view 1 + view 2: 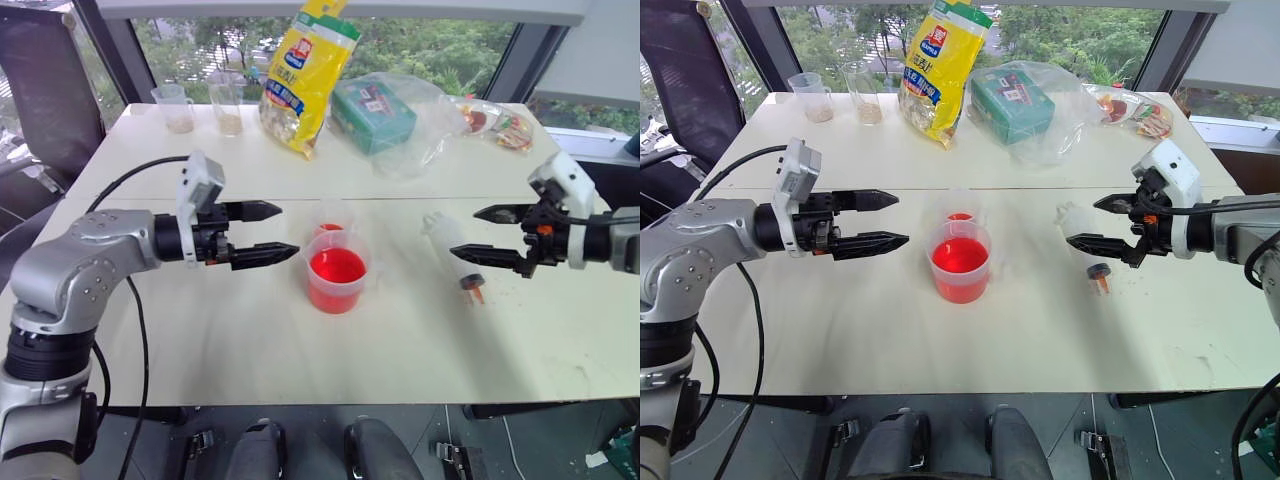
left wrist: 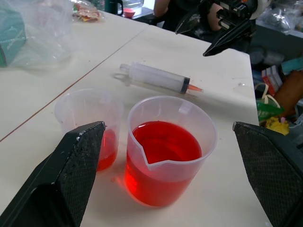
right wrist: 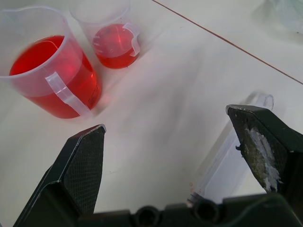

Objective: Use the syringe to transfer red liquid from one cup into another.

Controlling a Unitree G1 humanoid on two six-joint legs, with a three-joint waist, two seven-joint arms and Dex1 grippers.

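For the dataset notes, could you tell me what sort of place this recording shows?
Probably an office or lab room set up for robot trials: a pale table by large windows onto trees, with measuring beakers, a syringe and snack bags.

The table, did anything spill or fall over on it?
No spill shows. The syringe lies flat on its side on the table, which is where it waits before use. The wide beaker and the narrow cup behind it stand upright, both holding red liquid. Nothing looks broken.
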